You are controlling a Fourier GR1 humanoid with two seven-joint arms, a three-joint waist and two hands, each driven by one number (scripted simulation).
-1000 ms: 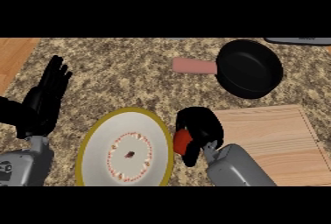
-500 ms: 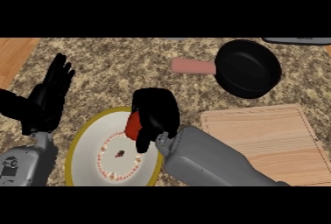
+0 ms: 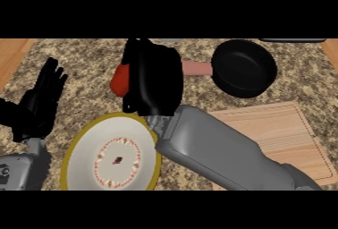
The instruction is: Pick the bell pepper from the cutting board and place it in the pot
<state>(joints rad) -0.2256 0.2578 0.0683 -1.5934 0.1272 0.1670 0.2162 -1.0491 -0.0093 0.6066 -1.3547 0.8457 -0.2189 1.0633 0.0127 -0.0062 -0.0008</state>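
Right hand (image 3: pixel 153 76) curls round a glossy red, seemingly rounded bell pepper (image 3: pixel 119 83).

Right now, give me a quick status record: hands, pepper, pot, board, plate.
right hand: curled round the pepper, raised over the counter left of the pot
pepper: red, held, mostly hidden
left hand: open, resting at the left edge, fingers up
pot: black, upper right, nothing in it
board: lower right, bare
plate: yellow-rimmed, lower centre
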